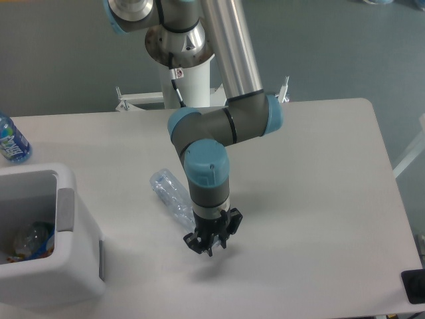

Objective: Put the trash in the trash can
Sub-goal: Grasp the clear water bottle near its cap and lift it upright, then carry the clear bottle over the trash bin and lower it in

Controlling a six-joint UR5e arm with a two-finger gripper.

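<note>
A long clear plastic bottle (170, 195), one piece of the trash, is held slanted, its near end lifted off the white table, left of the arm's wrist. Its near end is hidden behind my gripper (211, 246). The gripper points down, fingers close together, and appears shut on that hidden end. The trash can (74, 267), a boxy white bin with a grey tab (66, 209) at its rim, stands at the table's front left. Another clear crumpled bottle (30, 239) lies inside it. The gripper is well to the right of the bin.
A bottle with a bright blue label (10, 141) stands at the far left edge of the table, behind the bin. The arm's base column (192, 80) rises at the back edge. A black object (414, 286) sits at the front right corner.
</note>
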